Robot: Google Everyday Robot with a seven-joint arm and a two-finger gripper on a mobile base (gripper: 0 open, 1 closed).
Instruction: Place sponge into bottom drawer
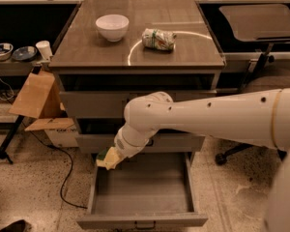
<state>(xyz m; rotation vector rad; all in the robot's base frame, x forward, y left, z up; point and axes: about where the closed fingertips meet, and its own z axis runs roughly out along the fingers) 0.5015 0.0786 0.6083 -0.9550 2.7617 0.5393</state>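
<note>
The bottom drawer (141, 221) of the grey cabinet stands pulled open, with nothing inside that I can see. My gripper (112, 157) hangs over the drawer's back left corner and is shut on the sponge (105, 155), a small dark green block. The sponge is held just above the drawer's left wall, below the middle drawer front. The white arm reaches in from the right and hides part of the middle drawer.
On the cabinet top stand a white bowl (112, 26) and a green-and-white snack bag (158, 38). A cardboard box (36, 96) leans at the cabinet's left. A cable (64, 178) lies on the floor. An office chair base (222, 156) is at the right.
</note>
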